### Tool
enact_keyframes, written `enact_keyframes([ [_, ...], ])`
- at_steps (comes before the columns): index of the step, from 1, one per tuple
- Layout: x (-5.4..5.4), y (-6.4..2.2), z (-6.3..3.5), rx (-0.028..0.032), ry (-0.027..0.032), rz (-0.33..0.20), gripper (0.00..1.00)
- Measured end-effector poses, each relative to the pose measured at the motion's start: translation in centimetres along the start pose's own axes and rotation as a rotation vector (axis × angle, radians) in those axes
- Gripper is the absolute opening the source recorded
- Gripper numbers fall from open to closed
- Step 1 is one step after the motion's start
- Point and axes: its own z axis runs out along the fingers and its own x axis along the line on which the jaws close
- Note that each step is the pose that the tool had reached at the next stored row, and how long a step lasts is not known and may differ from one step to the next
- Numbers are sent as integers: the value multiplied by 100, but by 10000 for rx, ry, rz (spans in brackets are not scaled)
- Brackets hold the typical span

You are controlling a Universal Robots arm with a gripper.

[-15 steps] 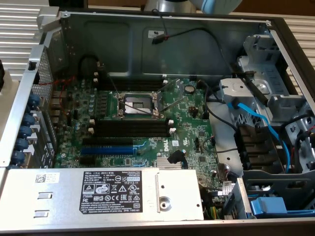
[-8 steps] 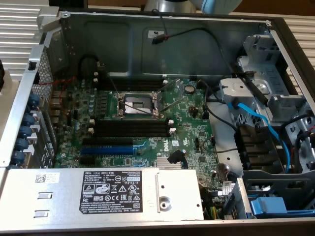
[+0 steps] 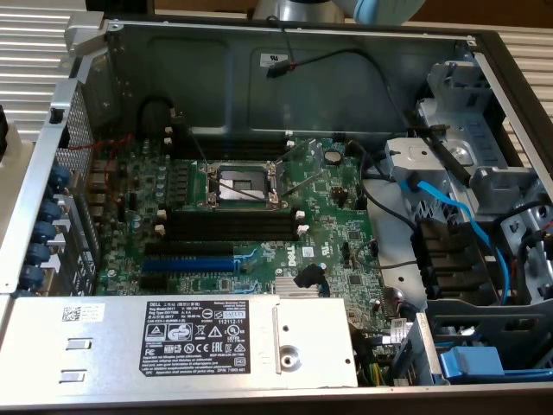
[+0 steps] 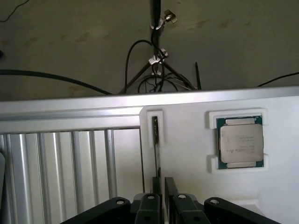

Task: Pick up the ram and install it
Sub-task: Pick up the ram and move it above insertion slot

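Ram point(image 4: 157, 140), wrist view: seen edge-on as a long, very thin dark strip, standing on its edge in a narrow slot of a white holder plate point(image 4: 187, 163). It runs straight out ahead of the gripper point(image 4: 163, 196), near end reaching in at the gripper. The gripper is opening, not clenched on the stick. A square processor chip point(image 4: 241, 144) sits in its own white frame, off to one side of the ram and farther out from the gripper. Exterior view: open computer case point(image 3: 216, 52) with green motherboard point(image 3: 328, 233); long black memory slots point(image 3: 229, 226) with white end clips lie on both sides of the processor socket point(image 3: 242, 183), none holding a stick.
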Motion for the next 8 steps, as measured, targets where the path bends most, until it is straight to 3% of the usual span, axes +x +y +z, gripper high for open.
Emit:
enact_keyframes([
  [7,0,0,0,0,0,0,20],
  [8,0,0,0,1,0,1,27],
])
